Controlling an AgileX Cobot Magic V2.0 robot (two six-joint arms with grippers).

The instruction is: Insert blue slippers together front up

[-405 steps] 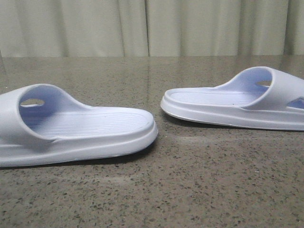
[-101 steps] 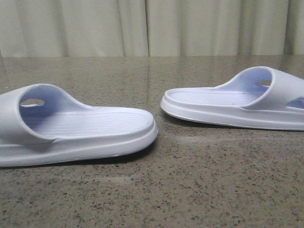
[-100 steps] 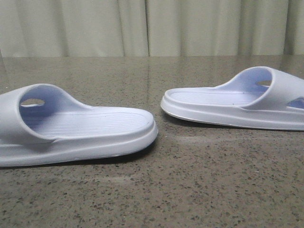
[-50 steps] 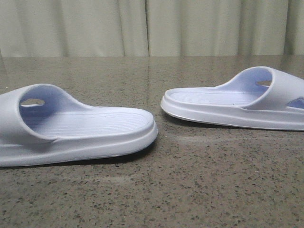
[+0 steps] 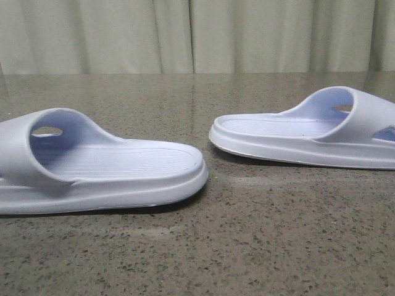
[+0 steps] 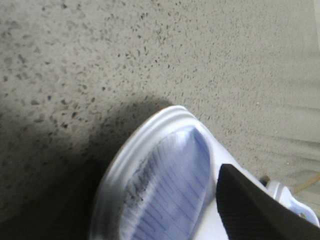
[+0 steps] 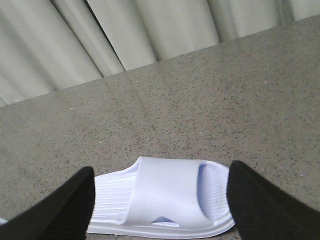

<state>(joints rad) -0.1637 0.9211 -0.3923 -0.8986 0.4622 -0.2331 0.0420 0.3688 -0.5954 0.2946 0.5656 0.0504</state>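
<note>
Speckled grey stone forms the worktop [image 5: 259, 246], hard and faintly glossy, with pale pleated curtains [image 5: 197, 34] closing off the room behind. On it lie the 2 blue slippers, soles down and well apart: the left slipper [image 5: 105, 172] near the front edge, the right slipper [image 5: 308, 139] farther back, open footbed ends facing each other. Both look like light moulded foam, springy rather than rigid, likely to slide on the smooth stone; the wide strap or the side rim seems the surest hold. The right gripper [image 7: 160, 210] hangs above the right slipper, fingers spread wide on either side. The left gripper [image 6: 165, 200] sits low at the left slipper's toe end, apparently closed on it, though blur hides the contact.
</note>
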